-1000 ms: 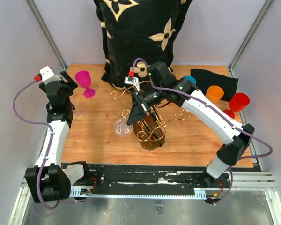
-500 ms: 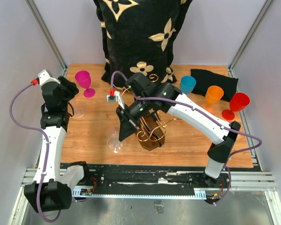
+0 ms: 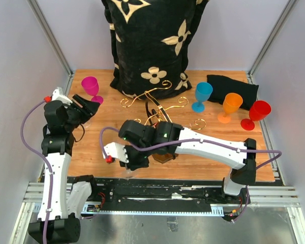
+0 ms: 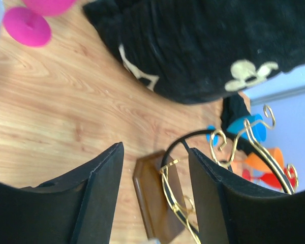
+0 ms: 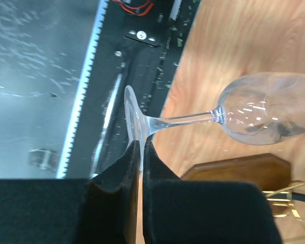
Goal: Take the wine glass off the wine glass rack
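Observation:
My right gripper (image 5: 142,145) is shut on the foot of a clear wine glass (image 5: 264,114). The glass lies tilted on its side above the table's near edge, its bowl next to the rack's brown wooden base (image 5: 234,170). In the top view the right gripper (image 3: 133,161) sits at the near left of the gold wire rack (image 3: 157,104), and the arm hides the glass. My left gripper (image 3: 91,108) is open and empty at the left of the table. In the left wrist view its jaws (image 4: 155,151) frame the rack's base (image 4: 152,203) and gold wire (image 4: 244,142) from a distance.
A pink glass (image 3: 90,86) stands at the back left. Blue (image 3: 202,93), orange (image 3: 232,104) and red (image 3: 258,112) glasses stand at the right. A black patterned pillow (image 3: 152,40) and a black cloth (image 3: 234,84) lie at the back. A metal rail (image 3: 157,190) runs along the near edge.
My right arm has carried the clear glass from the rack's arms down to the near left edge of the table. My left arm has drawn nearer and turned toward the rack.

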Robot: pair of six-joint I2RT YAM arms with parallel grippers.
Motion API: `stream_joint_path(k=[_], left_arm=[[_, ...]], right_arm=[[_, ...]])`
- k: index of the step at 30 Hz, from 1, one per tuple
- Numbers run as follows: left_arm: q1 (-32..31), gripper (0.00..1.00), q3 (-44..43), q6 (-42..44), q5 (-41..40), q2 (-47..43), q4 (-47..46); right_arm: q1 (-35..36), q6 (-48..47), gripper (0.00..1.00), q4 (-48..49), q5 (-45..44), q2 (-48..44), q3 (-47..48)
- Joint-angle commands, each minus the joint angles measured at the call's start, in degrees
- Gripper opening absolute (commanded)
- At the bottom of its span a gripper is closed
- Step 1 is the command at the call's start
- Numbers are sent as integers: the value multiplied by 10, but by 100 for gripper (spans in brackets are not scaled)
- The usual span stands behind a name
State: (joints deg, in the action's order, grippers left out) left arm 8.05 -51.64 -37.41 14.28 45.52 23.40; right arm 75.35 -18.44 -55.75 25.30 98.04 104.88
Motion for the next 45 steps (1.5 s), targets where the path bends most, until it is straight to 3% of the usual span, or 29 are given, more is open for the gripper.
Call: stream_joint_path(k=[1,4,8,13,21,37,45], left_arm=[[-1,61,3,0,111,-4,47],[-1,64,4,18,144,5,75],[-1,68,14,71,126,13,130],[-1,71,27,67,154,4,140],[-1,73,47,40,233,-4,123],[-2,72,91,22,306,-6,114],[-2,82,77,12,333,10,101]], right_arm=[[23,-129,1,68,-143,-22,-14],[32,-154,1,84,-164,-14,-10],[45,-178,1,92,-202,2,1],[54,-195,1,103,-213,17,12],[54,-214,1,103,-217,25,33],[40,-230,1,137,-276,50,24],[36,-235,1,163,-291,38,5]])
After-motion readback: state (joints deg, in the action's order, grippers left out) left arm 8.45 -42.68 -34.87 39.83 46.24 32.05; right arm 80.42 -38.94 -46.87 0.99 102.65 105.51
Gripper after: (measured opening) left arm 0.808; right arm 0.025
